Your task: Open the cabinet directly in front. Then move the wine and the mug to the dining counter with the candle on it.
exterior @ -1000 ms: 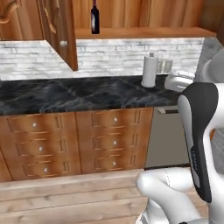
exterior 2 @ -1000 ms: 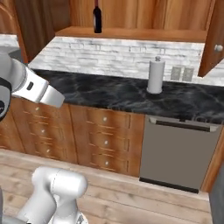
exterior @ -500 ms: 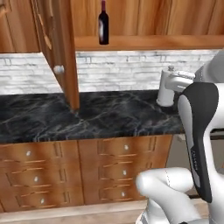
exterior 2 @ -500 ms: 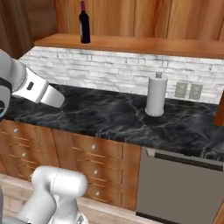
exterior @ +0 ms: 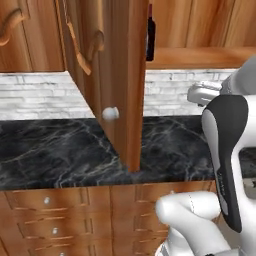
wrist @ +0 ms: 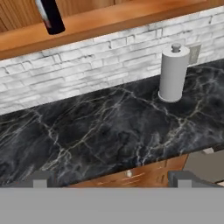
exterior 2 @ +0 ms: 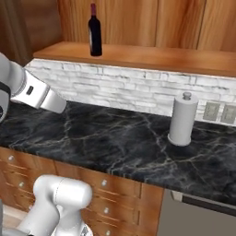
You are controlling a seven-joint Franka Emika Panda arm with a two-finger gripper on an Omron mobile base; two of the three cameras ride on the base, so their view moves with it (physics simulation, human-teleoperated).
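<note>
Above the black counter (wrist: 109,131), the gripper (wrist: 109,179) hung empty, its jaws spread wide, the two fingertips (wrist: 41,178) far apart at the bottom of the hand view. Beyond it a paper-towel roll (wrist: 173,73) stood upright on the counter by the white brick wall (exterior 2: 120,85). Higher up, the wine (exterior 2: 95,31) stood upright on the wooden shelf of the cabinet (exterior 2: 152,55), whose door (exterior: 117,75) was swung open, its silver knob (exterior: 110,113) showing.

My arm (exterior: 225,165) is glossy white with rounded shells, one long black oval panel on a link, a small dark mark near another joint.
</note>
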